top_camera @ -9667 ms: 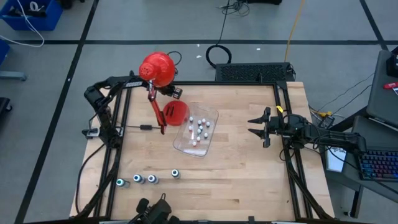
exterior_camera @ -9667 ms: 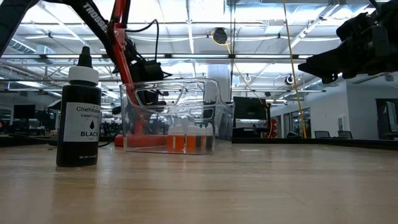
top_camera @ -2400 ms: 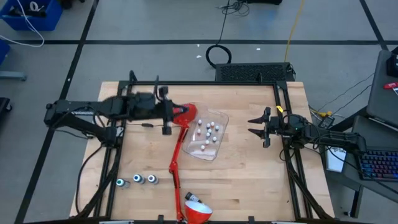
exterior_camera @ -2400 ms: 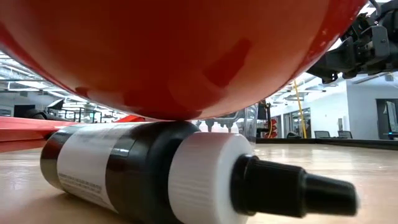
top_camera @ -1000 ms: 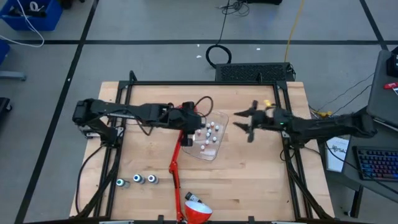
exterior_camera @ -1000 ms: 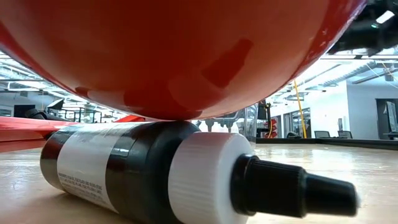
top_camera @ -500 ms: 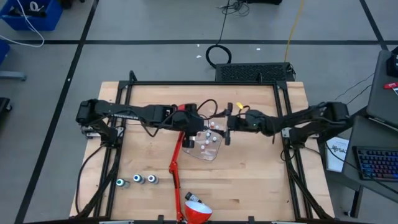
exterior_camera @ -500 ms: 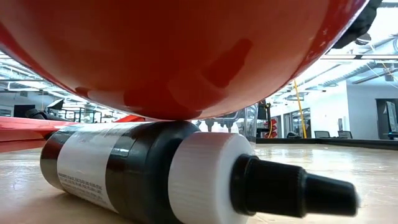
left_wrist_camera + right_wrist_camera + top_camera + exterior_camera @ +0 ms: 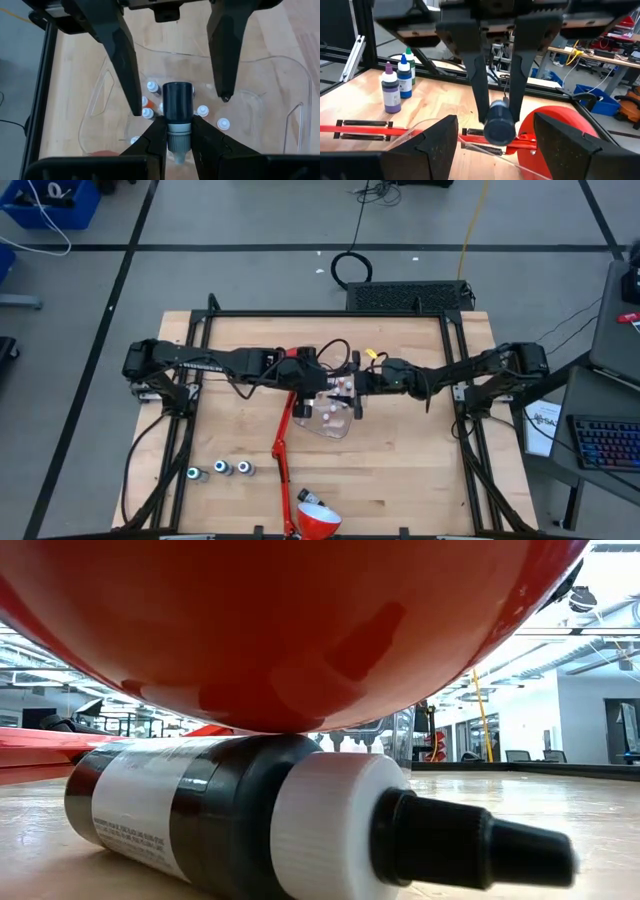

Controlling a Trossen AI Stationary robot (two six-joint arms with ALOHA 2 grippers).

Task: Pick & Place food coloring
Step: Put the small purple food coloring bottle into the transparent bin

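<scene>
Left gripper [image 9: 178, 137] was clamped on a dark bottle [image 9: 178, 102] over the clear tub [image 9: 295, 100] (tiny bottles inside), while the right gripper [image 9: 492, 132] faced it, fingers spread wide.

In the low view, a glossy red lamp shade [image 9: 280, 630] filled the upper frame, its edges cut off on two sides, hiding both arms. The dark, white-labelled bottle lying on its side [image 9: 300, 830] below it blocked most of the clear plastic tub [image 9: 385, 735]. From above, the tiny white-capped bottles [image 9: 333, 402] at frame centre were too small to count or tell colours.
</scene>
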